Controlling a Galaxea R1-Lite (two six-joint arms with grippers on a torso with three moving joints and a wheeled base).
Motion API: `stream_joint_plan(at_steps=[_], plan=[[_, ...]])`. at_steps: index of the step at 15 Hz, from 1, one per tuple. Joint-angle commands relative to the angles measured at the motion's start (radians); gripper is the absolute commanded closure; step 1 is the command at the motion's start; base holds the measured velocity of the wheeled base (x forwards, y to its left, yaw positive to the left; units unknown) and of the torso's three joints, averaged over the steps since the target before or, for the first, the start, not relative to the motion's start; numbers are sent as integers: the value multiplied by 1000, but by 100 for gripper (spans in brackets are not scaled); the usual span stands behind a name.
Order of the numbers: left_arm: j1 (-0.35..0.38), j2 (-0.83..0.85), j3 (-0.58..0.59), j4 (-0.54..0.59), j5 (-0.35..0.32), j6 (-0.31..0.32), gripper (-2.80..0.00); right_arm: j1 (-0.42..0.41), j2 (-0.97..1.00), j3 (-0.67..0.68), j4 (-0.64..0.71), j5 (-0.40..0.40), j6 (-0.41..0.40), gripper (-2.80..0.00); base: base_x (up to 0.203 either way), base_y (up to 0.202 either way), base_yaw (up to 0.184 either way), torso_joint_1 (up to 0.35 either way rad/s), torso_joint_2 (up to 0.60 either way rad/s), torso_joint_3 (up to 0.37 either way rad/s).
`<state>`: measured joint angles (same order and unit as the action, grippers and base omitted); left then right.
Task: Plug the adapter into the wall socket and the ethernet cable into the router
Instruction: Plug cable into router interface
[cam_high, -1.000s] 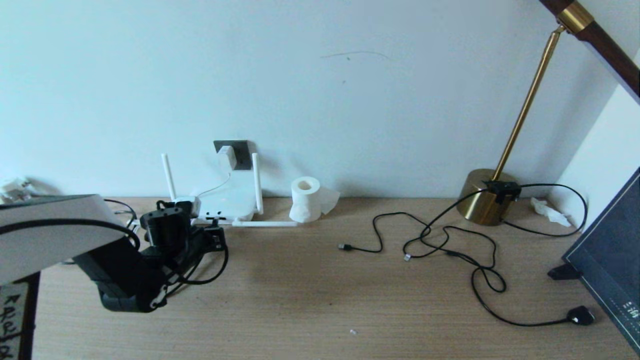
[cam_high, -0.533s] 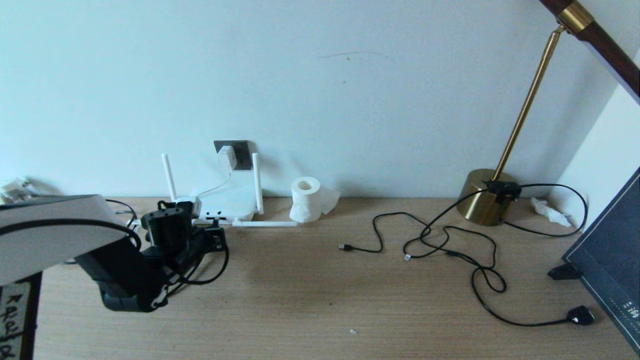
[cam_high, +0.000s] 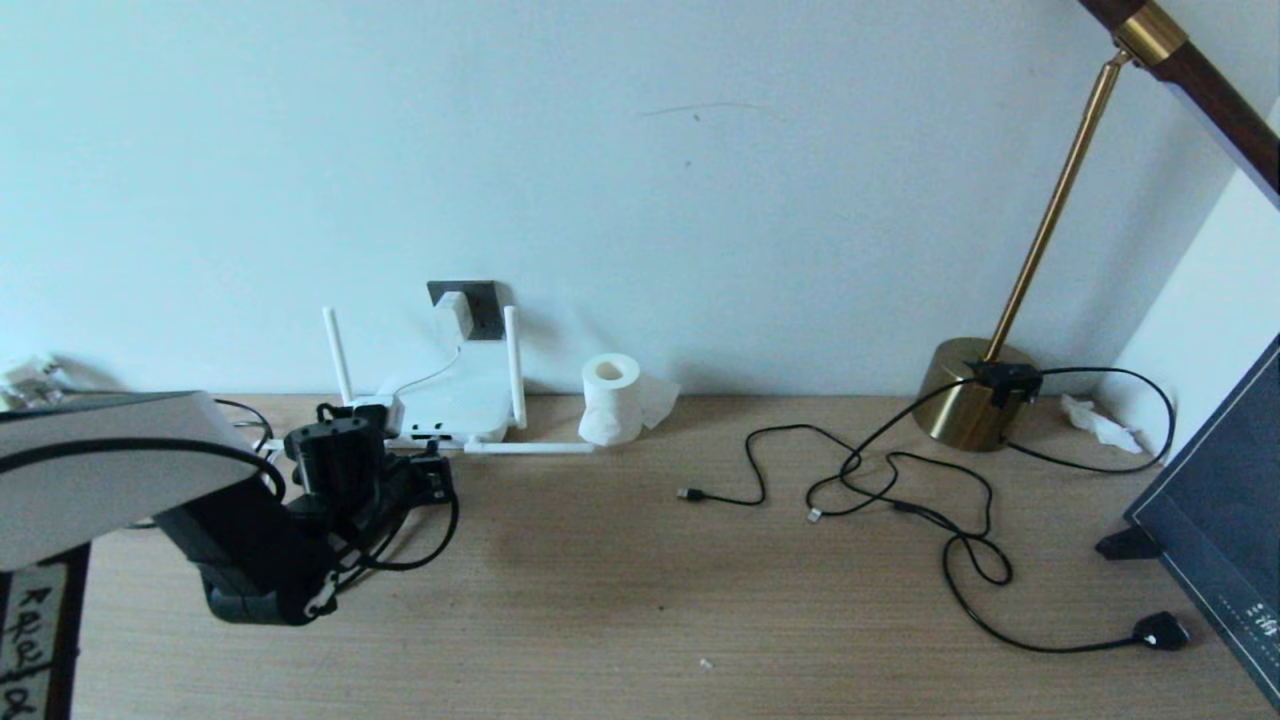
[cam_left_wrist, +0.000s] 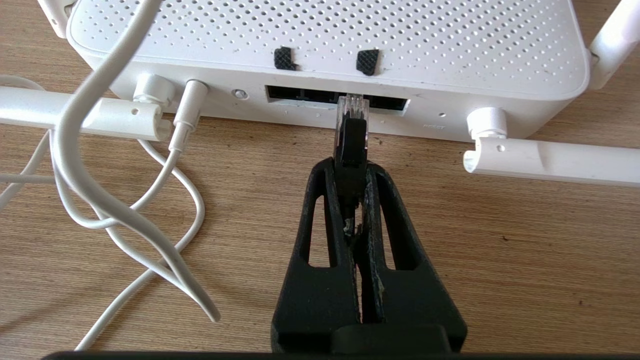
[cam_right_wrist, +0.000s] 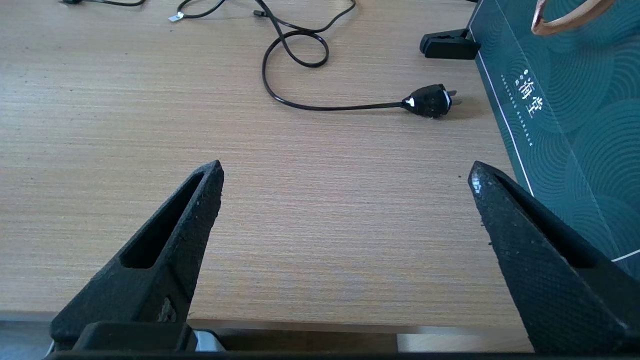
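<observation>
A: What sort of place?
B: Looks like a home desk or study corner. Wood-grain tabletop (cam_high: 620, 570) against a plain pale wall (cam_high: 640, 180).
A: What shows it?
B: Brass desk lamp (cam_high: 975, 400), toilet-paper roll (cam_high: 610, 400), loose black charging cables (cam_high: 900, 490), white router (cam_high: 455, 405) w/ antennas below a wall socket (cam_high: 480, 305).

A pale, plain wall (cam_high: 700, 180) (faintly scuffed near its middle) rises behind a light wood-grain table (cam_high: 620, 580). At the far right corner stands a brass desk lamp (cam_high: 975, 405), its slim stem slanting upward. Soft, even light fills the room.
</observation>
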<state>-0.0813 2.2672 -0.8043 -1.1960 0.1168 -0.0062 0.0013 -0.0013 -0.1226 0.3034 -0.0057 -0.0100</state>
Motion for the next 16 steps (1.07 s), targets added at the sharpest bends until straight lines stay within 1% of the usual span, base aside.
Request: stream_joint_plan(at_steps=[1,16], plan=[[0,2,0,-4,1,-1,0,0,1,0,2,0,-1,-280,0,0,0,0,0,0],[0,0,-6,-4,2,0,0,0,1,0,2,0,1,-280,0,0,0,0,0,0]])
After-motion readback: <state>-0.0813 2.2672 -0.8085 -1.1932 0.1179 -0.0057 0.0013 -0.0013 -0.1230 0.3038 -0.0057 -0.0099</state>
